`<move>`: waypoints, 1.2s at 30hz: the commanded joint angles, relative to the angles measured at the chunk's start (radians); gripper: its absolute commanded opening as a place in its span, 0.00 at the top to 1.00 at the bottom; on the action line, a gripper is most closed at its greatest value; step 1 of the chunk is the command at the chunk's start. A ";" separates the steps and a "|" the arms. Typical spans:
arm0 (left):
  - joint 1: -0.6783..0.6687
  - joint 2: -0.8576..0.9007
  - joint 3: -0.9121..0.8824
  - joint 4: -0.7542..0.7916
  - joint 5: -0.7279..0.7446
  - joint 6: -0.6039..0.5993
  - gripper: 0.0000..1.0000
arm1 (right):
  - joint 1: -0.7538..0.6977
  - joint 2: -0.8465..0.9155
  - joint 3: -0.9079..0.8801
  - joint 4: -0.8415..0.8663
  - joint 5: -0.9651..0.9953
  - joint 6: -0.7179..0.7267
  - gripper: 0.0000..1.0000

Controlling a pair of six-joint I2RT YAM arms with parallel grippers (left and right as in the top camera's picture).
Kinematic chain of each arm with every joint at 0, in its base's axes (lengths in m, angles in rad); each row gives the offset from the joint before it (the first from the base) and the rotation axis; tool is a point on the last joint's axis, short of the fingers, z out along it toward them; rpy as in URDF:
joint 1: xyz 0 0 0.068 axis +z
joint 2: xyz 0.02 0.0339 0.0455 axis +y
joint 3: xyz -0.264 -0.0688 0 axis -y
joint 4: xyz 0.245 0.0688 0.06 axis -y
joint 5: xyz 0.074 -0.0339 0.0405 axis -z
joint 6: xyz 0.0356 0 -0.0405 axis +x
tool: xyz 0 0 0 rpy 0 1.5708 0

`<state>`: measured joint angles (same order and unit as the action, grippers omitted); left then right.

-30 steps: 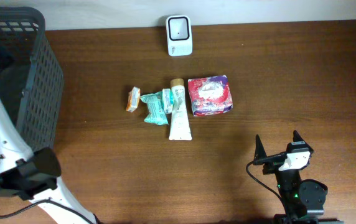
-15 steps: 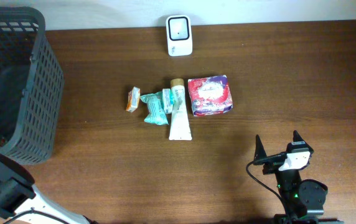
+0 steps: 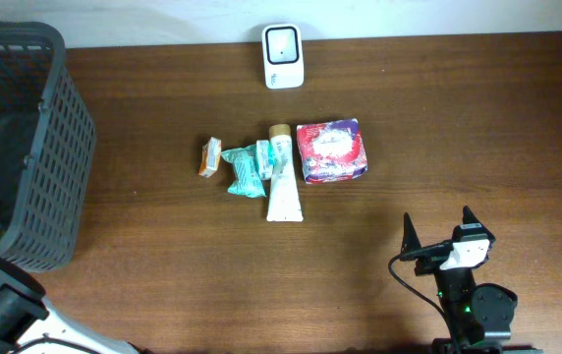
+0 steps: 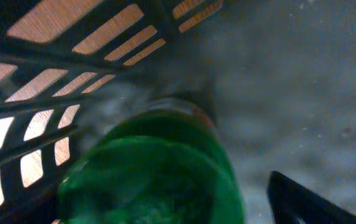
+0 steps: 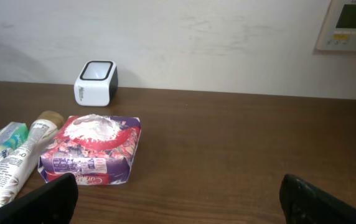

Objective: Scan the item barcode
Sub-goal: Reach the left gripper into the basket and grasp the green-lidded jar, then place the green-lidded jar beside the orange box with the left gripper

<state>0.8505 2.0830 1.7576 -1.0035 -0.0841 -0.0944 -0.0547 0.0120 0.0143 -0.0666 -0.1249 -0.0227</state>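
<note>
Down in the basket (image 3: 65, 147) at the left, the left gripper (image 4: 178, 208), its spread unclear, sits close to a blurred green item (image 4: 153, 168), while the right gripper (image 3: 438, 220) stands wide and empty at near right.

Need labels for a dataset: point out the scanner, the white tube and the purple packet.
scanner (image 3: 283, 56), overhead view, centre of top face
white tube (image 3: 284, 189), overhead view, mid body
purple packet (image 3: 332, 151), overhead view, centre of printed top
</note>
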 commanded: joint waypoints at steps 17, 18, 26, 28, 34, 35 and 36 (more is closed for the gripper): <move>-0.130 -0.512 0.319 0.024 0.581 -0.077 0.37 | -0.004 -0.006 -0.009 -0.002 0.005 0.004 0.01; -0.181 -0.549 0.342 0.023 0.598 -0.077 0.37 | -0.004 -0.006 -0.009 -0.002 0.005 0.004 0.01; -1.001 -0.446 0.351 -0.426 0.244 -0.076 0.33 | -0.004 -0.006 -0.009 -0.002 0.005 0.004 0.01; -1.067 -0.336 0.351 -0.499 0.097 -0.076 0.33 | -0.004 -0.006 -0.009 -0.002 0.005 0.004 0.01; -1.088 0.048 0.351 -0.465 -0.011 -0.077 0.33 | -0.004 -0.006 -0.009 -0.002 0.005 0.004 0.01; -1.084 0.103 0.351 -0.437 -0.045 -0.077 0.34 | -0.004 -0.006 -0.009 -0.002 0.005 0.004 0.01; -1.074 0.146 0.351 -0.402 -0.056 -0.077 0.33 | -0.004 -0.006 -0.009 -0.002 0.005 0.004 0.01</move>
<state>-0.2375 2.1586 2.1036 -1.4494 -0.0662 -0.1730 -0.0547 0.0120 0.0143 -0.0666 -0.1246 -0.0227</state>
